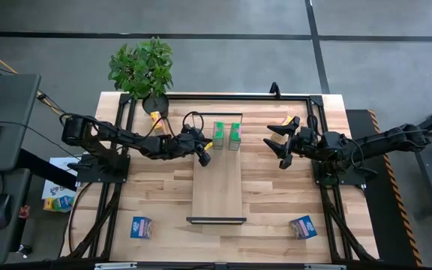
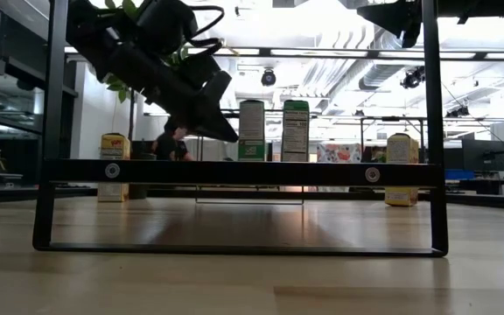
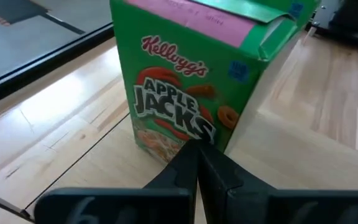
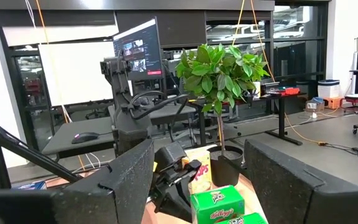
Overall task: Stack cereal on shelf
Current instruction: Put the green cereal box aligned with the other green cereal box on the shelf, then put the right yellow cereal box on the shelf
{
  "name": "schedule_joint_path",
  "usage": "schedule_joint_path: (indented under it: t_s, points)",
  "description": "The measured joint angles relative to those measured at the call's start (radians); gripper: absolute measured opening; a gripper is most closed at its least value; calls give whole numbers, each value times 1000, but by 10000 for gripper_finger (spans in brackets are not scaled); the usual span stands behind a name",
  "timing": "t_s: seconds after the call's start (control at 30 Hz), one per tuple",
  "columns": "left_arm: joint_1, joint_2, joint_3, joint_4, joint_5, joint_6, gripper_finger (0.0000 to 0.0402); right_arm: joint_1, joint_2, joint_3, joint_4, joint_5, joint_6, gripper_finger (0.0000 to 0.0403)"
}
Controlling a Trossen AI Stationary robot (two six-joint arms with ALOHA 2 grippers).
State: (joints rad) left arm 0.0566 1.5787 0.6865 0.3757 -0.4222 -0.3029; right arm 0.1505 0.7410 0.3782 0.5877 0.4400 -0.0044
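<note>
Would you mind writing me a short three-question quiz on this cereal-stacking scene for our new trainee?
1. True or false: both green boxes stand upright on the shelf.
2. Which gripper is shut? A) left gripper B) right gripper
3. Fill in: the two blue boxes sit on the ____, not on the shelf.

Key: 1 true; the green boxes stand side by side at its far end. 2 A; it is shut and empty beside them, the right gripper open, holding nothing. 3 tabletop.

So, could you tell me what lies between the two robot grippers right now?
In the high view, the two green cereal boxes stand side by side on the shelf, between the left gripper and the right gripper.
</note>
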Motion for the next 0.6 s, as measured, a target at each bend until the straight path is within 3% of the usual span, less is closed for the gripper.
schedule_joint_path:
  t_s: [0.2, 0.43, 0.6]
  points:
    - [1, -52, 0, -38, -26, 36, 0, 0, 0, 0, -2, 0, 0, 241]
    - [-34, -301, -5, -183, -37, 74, 0, 0, 0, 0, -8, 0, 6, 241]
    - [-106, -483, -120, -73, -36, 126, 0, 0, 0, 0, -8, -2, 9, 241]
